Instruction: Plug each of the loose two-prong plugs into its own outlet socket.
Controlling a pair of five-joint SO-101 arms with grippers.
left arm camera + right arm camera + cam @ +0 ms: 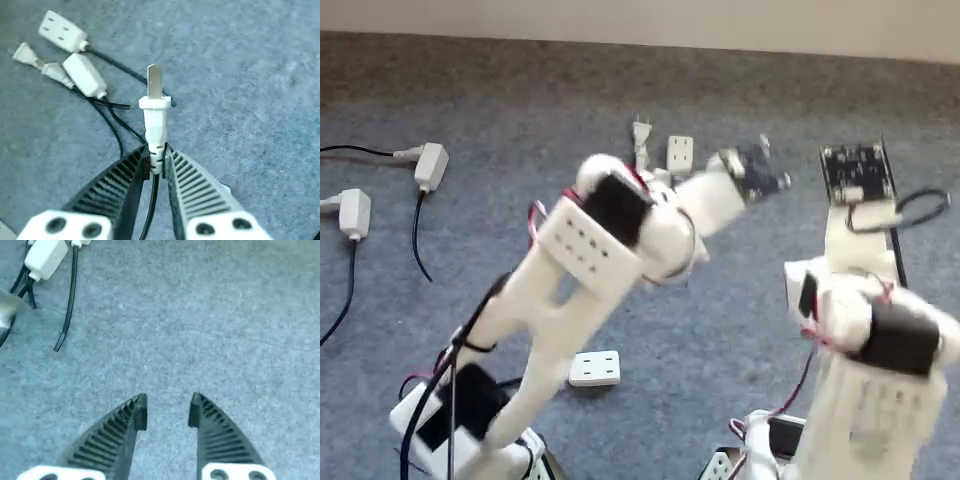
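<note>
My left gripper (156, 155) is shut on the rear of a white two-prong plug (155, 117). The plug is lifted above the grey carpet, prongs pointing away from the wrist, its black cord running back between the fingers. In the high view this plug (641, 132) sits at the middle, at the end of the left arm (610, 230). Beyond it lie two white outlet sockets (62, 31) (85, 75) and another loose plug (27, 54), all on black cords. My right gripper (167, 412) hangs open over bare carpet, nothing between its fingers.
A white outlet block (595, 368) lies near the left arm's base, and a small white block with two slots (680, 153) sits by the loose plug. Two white sockets (430, 165) (355, 212) with cords lie far left. Bare carpet lies beyond the right gripper.
</note>
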